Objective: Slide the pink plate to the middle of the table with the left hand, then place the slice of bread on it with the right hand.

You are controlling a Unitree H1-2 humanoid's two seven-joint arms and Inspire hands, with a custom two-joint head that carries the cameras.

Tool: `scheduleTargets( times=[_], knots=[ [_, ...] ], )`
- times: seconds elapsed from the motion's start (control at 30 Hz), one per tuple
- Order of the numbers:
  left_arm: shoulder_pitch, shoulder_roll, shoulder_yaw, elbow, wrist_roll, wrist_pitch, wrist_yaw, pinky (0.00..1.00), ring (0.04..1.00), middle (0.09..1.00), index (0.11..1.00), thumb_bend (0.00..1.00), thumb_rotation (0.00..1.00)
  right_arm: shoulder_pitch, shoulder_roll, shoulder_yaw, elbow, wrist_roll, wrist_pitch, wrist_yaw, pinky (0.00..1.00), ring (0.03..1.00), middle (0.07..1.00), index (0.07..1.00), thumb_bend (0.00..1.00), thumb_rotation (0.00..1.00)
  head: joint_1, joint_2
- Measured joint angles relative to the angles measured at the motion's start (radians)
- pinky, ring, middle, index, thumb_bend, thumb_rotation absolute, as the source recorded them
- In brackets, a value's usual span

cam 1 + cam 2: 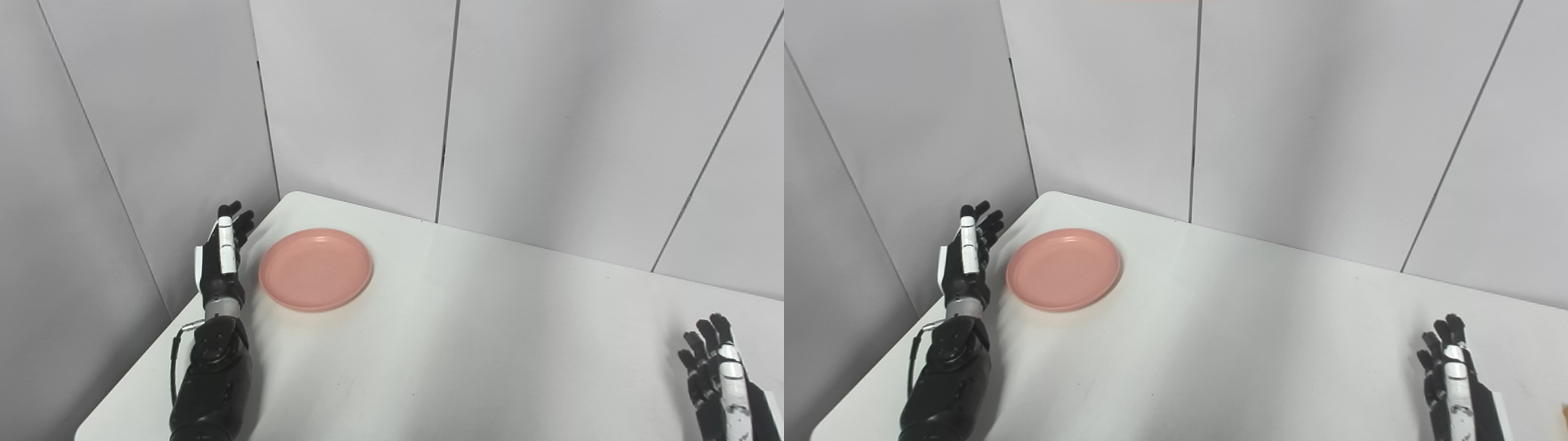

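The round pink plastic plate (315, 269) is seen at the white table's (465, 343) far-left corner, just right of the spread, empty left hand (225, 257); the right hand (716, 373), likewise spread, is well apart.

A white worktop (465, 343) with a rounded far-left corner fills the lower part of the scene. Pale grey wall panels (355, 104) stand behind it and along its left side, divided by thin dark seams running upward.
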Motion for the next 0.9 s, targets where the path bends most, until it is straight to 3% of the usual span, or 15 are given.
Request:
scheduleTargets(
  times=[0.33, 0.9],
  knots=[
    [-0.012, -0.001, -0.026, 0.01, -0.022, 0.004, -0.018, 0.82, 0.836, 0.809, 0.812, 0.72, 0.98, -0.001, 0.0, -0.002, 0.0, -0.001, 0.0, -0.001, 1.0, 0.977, 0.987, 1.0, 0.51, 0.85, -0.002, 0.002],
    [-0.02, -0.016, -0.061, 0.027, -0.088, 0.04, -0.085, 0.74, 0.837, 0.82, 0.816, 0.69, 0.98, -0.001, 0.0, -0.004, -0.014, -0.007, 0.0, -0.02, 1.0, 0.98, 0.988, 1.0, 0.5, 0.87, -0.008, 0.011]
  ],
)
